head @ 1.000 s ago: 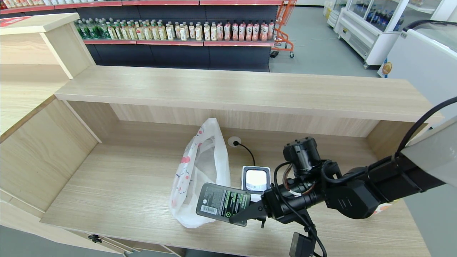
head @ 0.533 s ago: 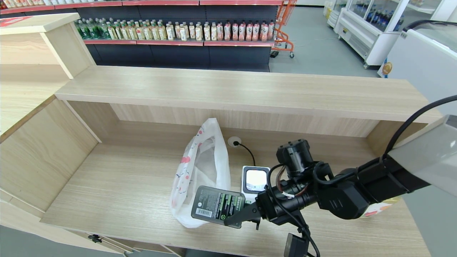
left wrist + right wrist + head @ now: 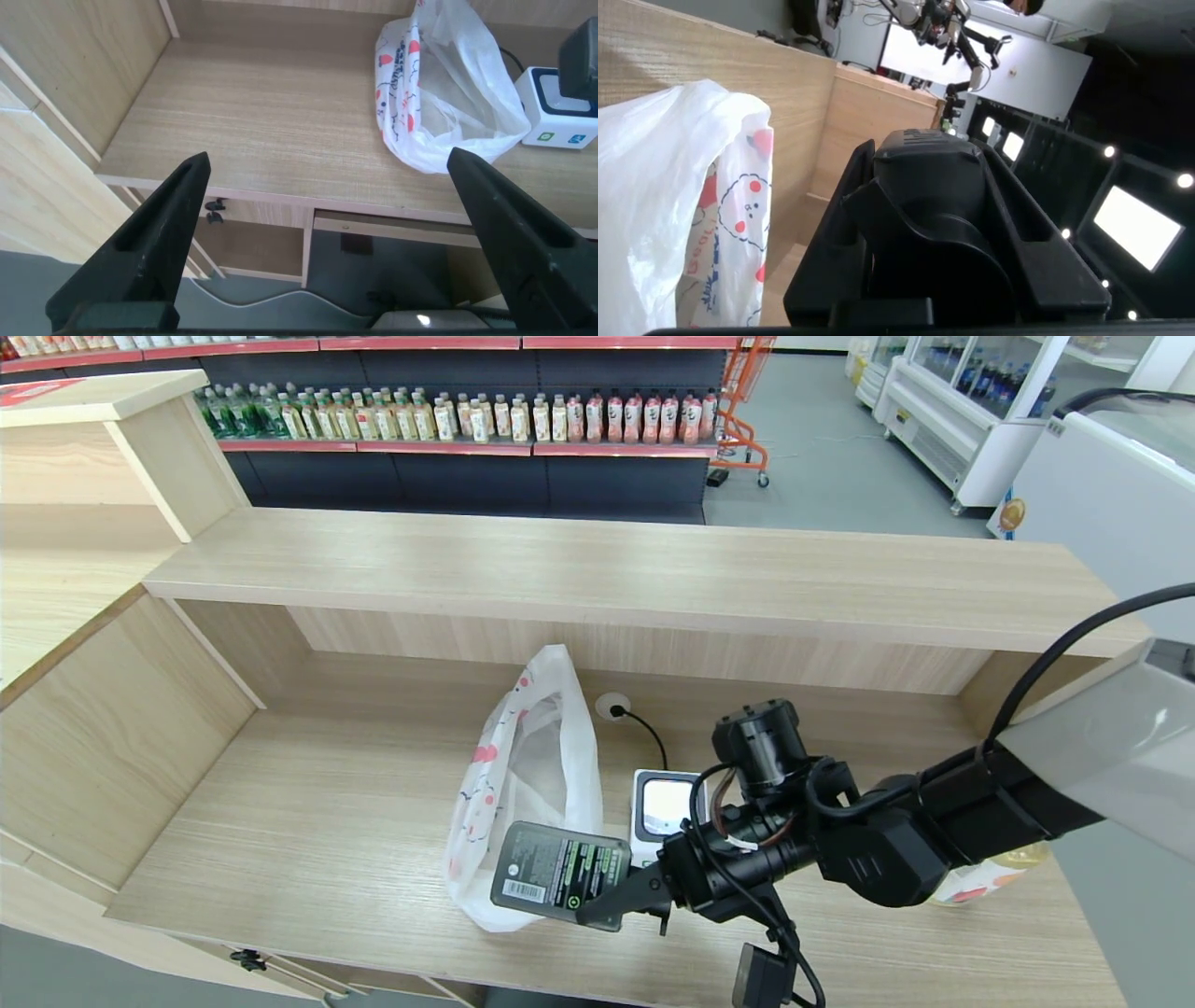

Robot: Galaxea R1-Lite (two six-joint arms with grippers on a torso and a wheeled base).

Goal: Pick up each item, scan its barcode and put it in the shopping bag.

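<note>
**Inspector:** What is recorded for the right gripper?

**Assessor:** It is found clamped on the lower right edge of a dark grey pack; the pack is held nearly flat, its label and barcode turned upward, above the near part of the counter.

**Inspector:** How is the pack placed against the other task items?

**Assessor:** The scanner is noted at 2 o'clock of the pack, its window facing up; the shopping bag is noted at 11 o'clock. In the head view the pack overlaps the bag's near right corner (whether it touches the plastic cannot be told). The bag is white with red print and stands upright just beside the scanner, at its 9 o'clock.

**Inspector:** And the left gripper?

**Assessor:** Its fingers are spread wide with nothing between them; it is held above the front edge of the counter, well apart from the bag and the scanner.

**Inspector:** Anything further?

**Assessor:** A black cable is seen running from the scanner toward 11 o'clock into a round hole in the counter; a light-coloured item lies at 4 o'clock of the scanner, largely hidden behind the right arm, its kind not determinable; rows of bottles are shelved at 12 o'clock, beyond the counter.
</note>
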